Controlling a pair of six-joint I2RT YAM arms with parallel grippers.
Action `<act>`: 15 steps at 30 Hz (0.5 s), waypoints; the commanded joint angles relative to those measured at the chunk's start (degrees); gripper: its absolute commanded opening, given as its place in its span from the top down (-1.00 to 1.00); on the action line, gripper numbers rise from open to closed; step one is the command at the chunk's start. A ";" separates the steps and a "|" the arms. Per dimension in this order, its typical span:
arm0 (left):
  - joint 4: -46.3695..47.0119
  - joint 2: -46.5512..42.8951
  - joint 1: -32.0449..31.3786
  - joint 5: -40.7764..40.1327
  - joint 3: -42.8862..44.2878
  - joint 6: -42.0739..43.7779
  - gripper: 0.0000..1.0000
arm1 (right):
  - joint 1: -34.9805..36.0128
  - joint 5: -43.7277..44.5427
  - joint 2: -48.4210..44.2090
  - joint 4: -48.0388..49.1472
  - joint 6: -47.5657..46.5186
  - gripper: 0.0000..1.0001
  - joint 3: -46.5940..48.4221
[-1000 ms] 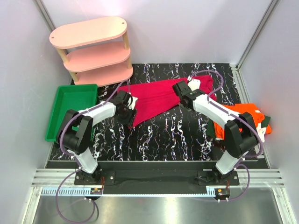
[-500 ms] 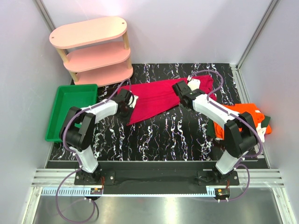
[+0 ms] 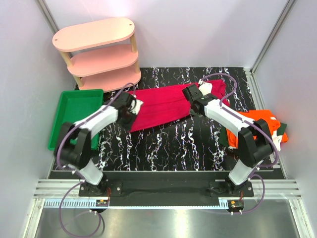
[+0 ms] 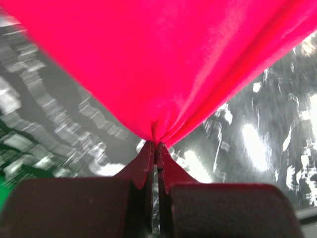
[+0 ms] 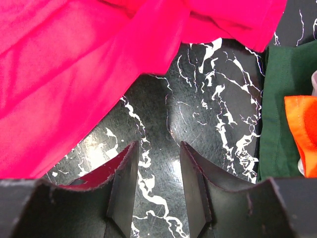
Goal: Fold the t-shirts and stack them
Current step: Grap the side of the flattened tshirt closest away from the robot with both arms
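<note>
L gripper (image 4: 156, 148) clenched on the crimson shirt (image 3: 163, 104). Jaws pinched tight on a bunched bit of cloth at the shirt's L edge. In the L wrist view the fabric (image 4: 163, 59) fans up and out from the pinch pt and is lifted a bit off the table (image 3: 188, 144). Bg there is motion-blurred.

In the top view the L gripper (image 3: 130, 110) sits at the shirt's near-L corner, just R of the green tray (image 3: 74, 119). The crimson shirt lies spread across the mid-far part of the table, running from the L gripper up to the far R past the R gripper (image 3: 192, 98).

R gripper (image 5: 156, 168) released: jaws apart, only bare marble table between them. It's low over the table at the shirt's near edge. Crimson cloth (image 5: 74, 74) is just beside and partly under its L finger; can't tell if touching.

Orange shirt (image 3: 257, 121) is at the table's R edge, on top of the dark green shirt (image 3: 229, 138), well apart from the L gripper. In the R wrist view the dark green shirt (image 5: 280, 99) is on the R w/ the orange shirt (image 5: 302, 134) over it, near the crimson one's end.

Pink shelf (image 3: 99, 49) stands far L, behind the tray.
</note>
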 commanded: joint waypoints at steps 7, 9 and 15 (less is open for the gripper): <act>-12.32 -18.16 4.00 2.76 3.20 7.18 1.00 | 0.68 1.87 -2.82 1.13 2.05 0.08 -2.76; -12.67 -18.87 4.97 3.10 1.00 7.97 1.00 | 0.59 1.61 -3.52 1.13 2.40 0.08 -3.90; -13.99 -22.37 11.37 2.84 -2.69 11.75 1.00 | 0.59 1.96 -5.80 1.30 2.93 0.09 -7.15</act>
